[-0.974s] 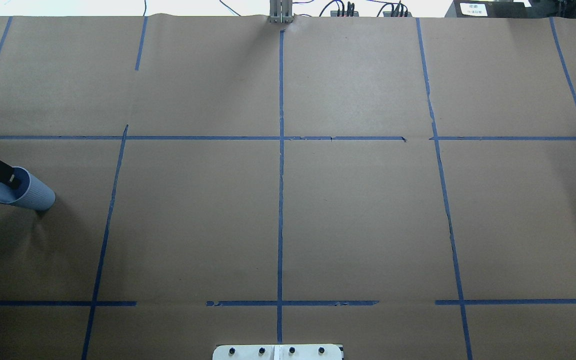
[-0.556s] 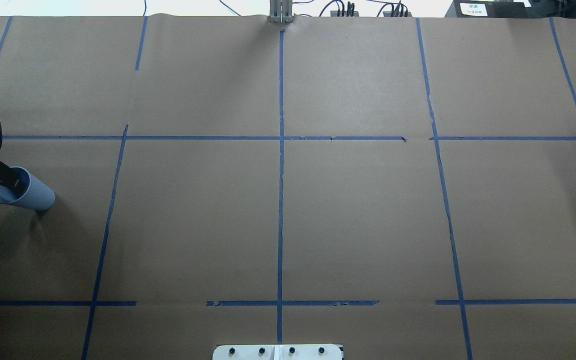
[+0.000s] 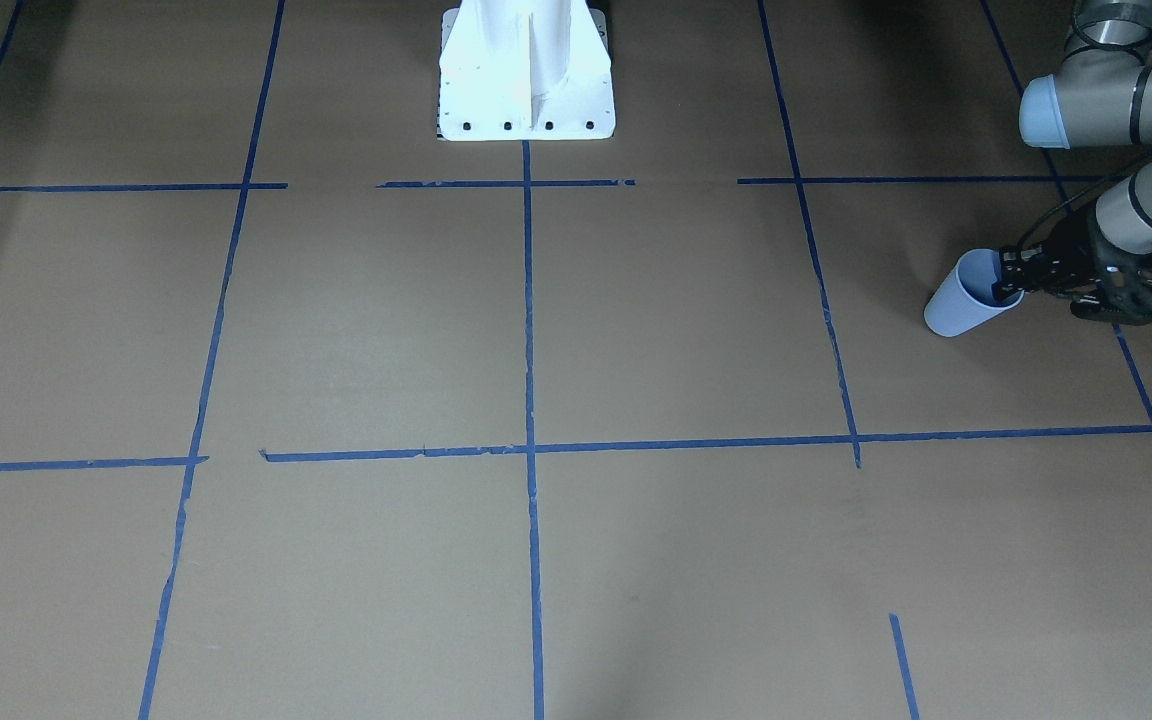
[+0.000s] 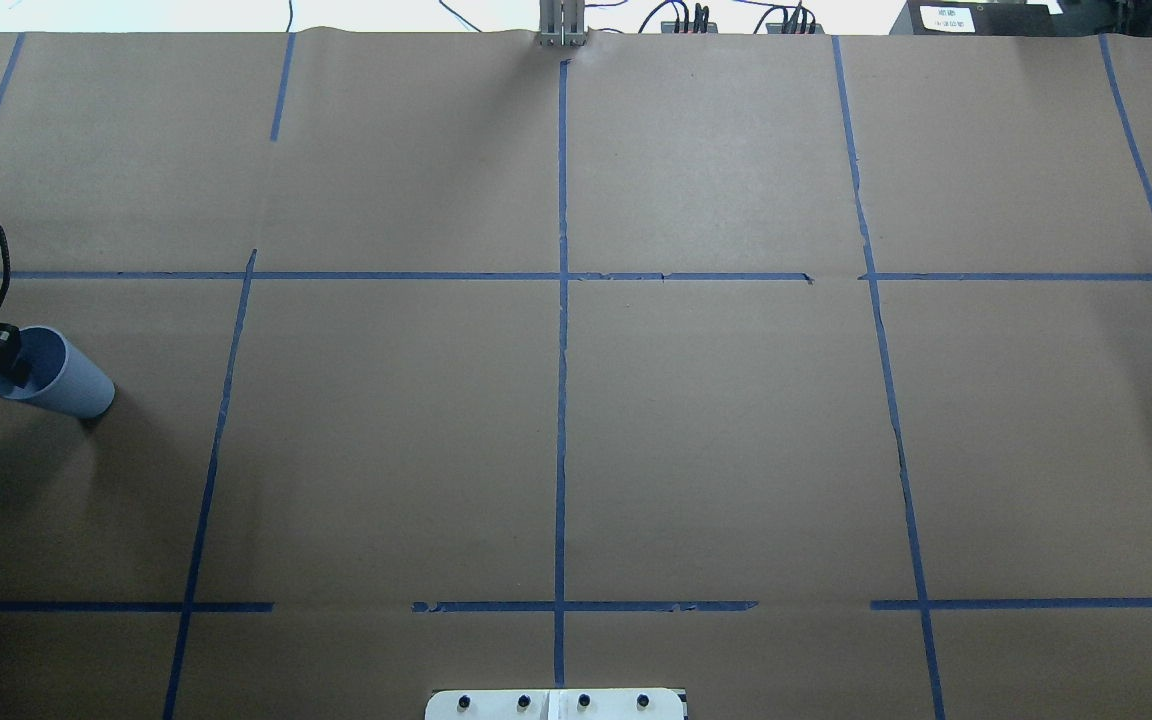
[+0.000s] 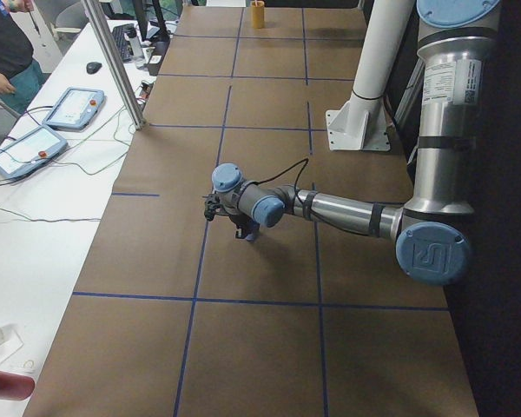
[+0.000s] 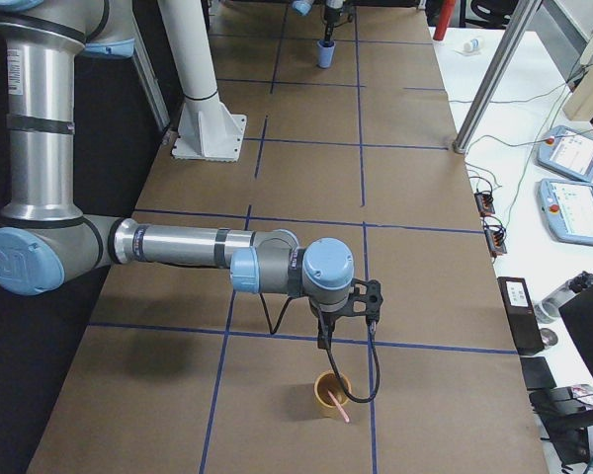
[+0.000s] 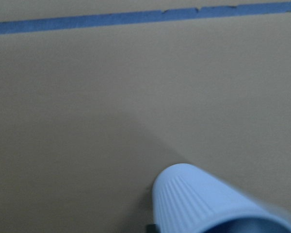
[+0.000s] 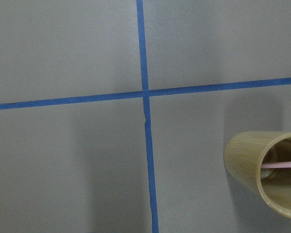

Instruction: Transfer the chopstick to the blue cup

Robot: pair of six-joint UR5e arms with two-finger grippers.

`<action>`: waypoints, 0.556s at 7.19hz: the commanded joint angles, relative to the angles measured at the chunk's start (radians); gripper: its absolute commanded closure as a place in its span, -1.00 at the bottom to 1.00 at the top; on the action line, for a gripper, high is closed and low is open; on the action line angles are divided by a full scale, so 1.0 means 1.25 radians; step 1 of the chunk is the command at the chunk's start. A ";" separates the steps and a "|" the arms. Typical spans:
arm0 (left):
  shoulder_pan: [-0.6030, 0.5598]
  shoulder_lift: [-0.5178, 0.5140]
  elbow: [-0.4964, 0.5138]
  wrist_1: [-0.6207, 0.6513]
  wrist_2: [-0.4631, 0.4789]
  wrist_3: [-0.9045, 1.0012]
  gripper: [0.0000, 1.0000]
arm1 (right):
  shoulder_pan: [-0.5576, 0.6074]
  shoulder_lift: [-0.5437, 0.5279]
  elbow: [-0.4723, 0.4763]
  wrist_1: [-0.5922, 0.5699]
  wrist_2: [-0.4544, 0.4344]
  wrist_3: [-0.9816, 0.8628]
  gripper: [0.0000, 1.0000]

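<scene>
At the far left of the surface (image 4: 716, 430) you have the left gripper (image 4: 6, 358) at the blue cup (image 4: 61, 385). Its jaws pinch the cup's rim on the left side, one of them dipping inside the mouth. The cup's base sits on the brown paper, left of a blue tape line (image 4: 221, 420).

In the middle, at the near edge, you see the white robot base (image 4: 556, 705).

At the right end, the right gripper (image 6: 322, 343) hangs above a tan cup (image 6: 330, 393), apart from it. You cannot tell from the side view how its jaws stand. The chopstick (image 8: 281, 165) lies inside that tan cup, its pink end poking over the rim, well apart from the blue cup.
</scene>
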 commanded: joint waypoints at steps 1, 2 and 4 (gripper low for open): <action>-0.023 -0.015 -0.070 0.069 -0.004 -0.002 0.99 | 0.000 0.000 0.019 -0.001 0.000 -0.001 -0.99; -0.030 -0.093 -0.145 0.232 -0.004 -0.003 0.99 | -0.004 0.001 0.048 -0.005 -0.007 0.007 -0.99; 0.020 -0.309 -0.175 0.456 0.000 -0.126 0.98 | -0.012 0.001 0.051 -0.007 -0.009 0.010 -0.99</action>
